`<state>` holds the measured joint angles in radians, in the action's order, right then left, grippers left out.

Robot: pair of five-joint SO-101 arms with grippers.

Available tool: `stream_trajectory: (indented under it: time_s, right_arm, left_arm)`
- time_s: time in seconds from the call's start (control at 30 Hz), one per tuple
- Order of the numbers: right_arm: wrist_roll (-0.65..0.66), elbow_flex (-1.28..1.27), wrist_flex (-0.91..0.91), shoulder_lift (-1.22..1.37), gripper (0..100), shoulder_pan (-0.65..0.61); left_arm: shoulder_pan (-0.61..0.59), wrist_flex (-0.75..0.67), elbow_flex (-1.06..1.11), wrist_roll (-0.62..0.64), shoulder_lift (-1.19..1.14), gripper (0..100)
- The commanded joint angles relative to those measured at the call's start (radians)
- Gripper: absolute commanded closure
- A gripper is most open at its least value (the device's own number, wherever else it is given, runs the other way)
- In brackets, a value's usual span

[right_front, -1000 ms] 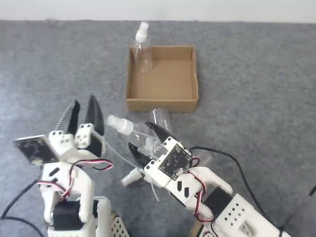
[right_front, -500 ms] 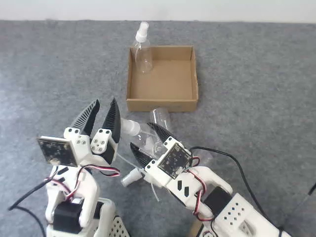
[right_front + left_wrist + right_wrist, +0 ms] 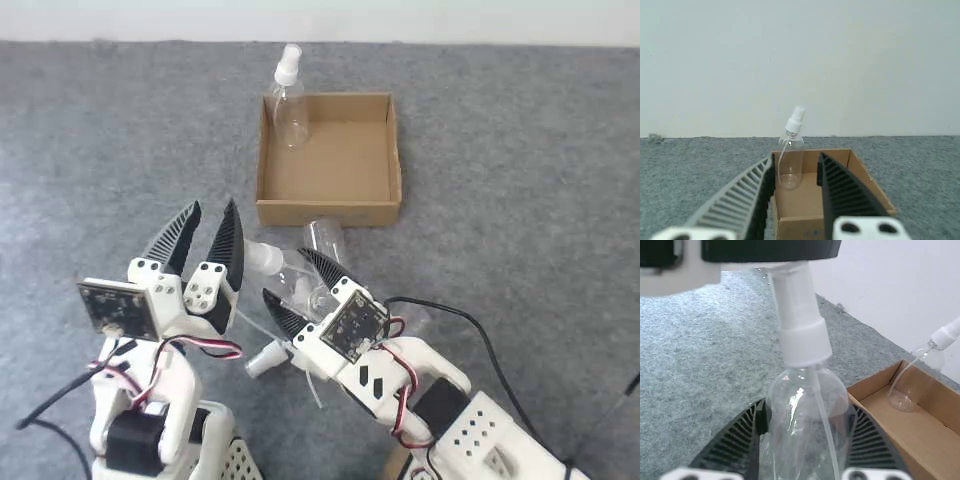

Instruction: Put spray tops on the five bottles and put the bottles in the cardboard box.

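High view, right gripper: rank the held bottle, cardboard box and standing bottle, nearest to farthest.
1. Held bottle: between the right gripper's fingers.
2. Cardboard box: just ahead of the gripper.
3. Standing bottle: in the box's far left corner.

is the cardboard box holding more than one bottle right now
No, just one bottle stands upright in the far left corner of the cardboard box.
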<state>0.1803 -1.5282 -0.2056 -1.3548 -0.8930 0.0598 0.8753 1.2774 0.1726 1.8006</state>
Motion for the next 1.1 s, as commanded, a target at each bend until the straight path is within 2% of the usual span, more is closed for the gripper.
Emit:
stream_trajectory:
  time_s: [0.0,0.2,0.37,0.53,0.8,1.07]
  right_arm:
    - [0.012,0.018,0.019,-0.015,89.8,-0.007]
    - [0.012,0.006,0.021,-0.022,89.8,-0.007]
    - [0.012,0.003,0.024,-0.022,89.8,-0.007]
    - [0.009,0.005,0.027,-0.022,89.8,-0.007]
    - [0.008,0.011,0.027,-0.022,89.8,-0.007]
    - [0.008,0.009,0.028,-0.022,89.8,-0.008]
  left_arm:
    - [-0.023,0.035,-0.071,-0.012,0.003,87]
    - [-0.195,0.04,-0.137,-0.006,0.003,87]
    - [-0.247,0.064,-0.127,-0.006,0.003,87]
    - [-0.239,0.152,-0.105,-0.006,0.003,87]
    - [-0.233,0.155,0.013,-0.005,0.003,87]
    - [-0.04,0.16,0.061,-0.015,0.003,87]
